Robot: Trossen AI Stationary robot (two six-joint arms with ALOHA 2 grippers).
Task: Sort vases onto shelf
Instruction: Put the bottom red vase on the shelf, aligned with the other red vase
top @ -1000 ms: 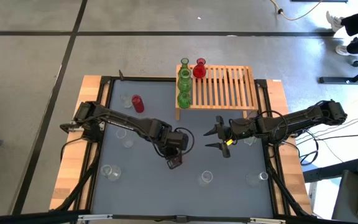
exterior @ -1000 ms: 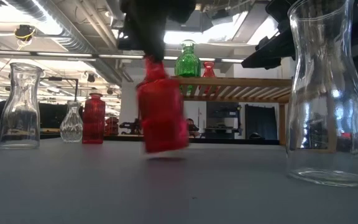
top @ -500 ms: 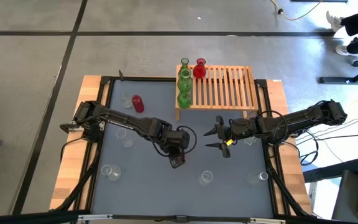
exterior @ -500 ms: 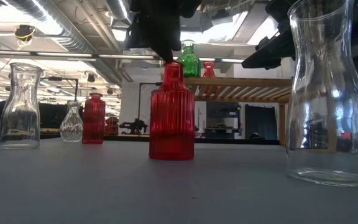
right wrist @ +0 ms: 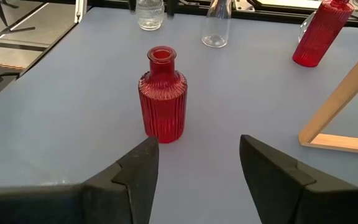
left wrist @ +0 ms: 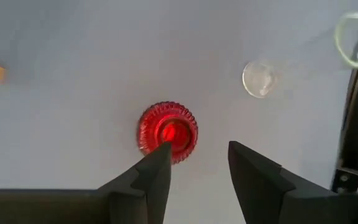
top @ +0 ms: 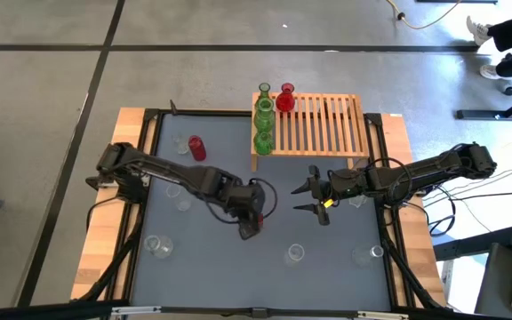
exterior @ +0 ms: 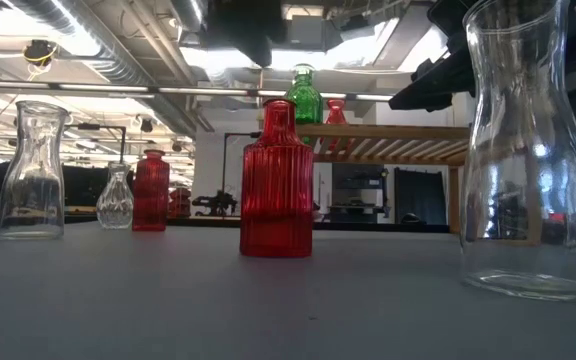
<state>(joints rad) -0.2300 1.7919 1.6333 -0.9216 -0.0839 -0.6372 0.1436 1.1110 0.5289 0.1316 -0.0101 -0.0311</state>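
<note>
- While the left gripper [left wrist: 194, 168] is seen directly above the ribbed red glass bottle-vase [left wrist: 168, 129], its two dark fingers are parted and nothing is clamped between them; the vase's mouth shows clear of both pads in the left wrist view.
- That vase [exterior: 277, 180] is recorded as standing upright on the grey table top [top: 203, 267], near the table's middle and well apart from the low light-wood slatted shelf [top: 323, 124].
- The placement is judged a staging one: the spot lies between the two arms, so a pickup by the other arm would be possible.
- The right gripper [right wrist: 197, 171] is noted facing the same vase [right wrist: 162, 94] with fingers spread and empty, near it but not touching.
- On the shelf's left edge a column of green glass vases [top: 263, 120] is logged, with a small red glass vase [top: 284, 98] beside it; grouping by colour is inferred.
- A second red ribbed vase [top: 196, 148] is left on the table, far-left.
- Several clear glass vases [top: 157, 244] are scattered on the table; from above they are hard to make out, and their count is not certain.
- In the low view a clear carafe-shaped vase [exterior: 523, 150] is cut off at the frame edge, and both arms are seen only as dark shapes at the top.
</note>
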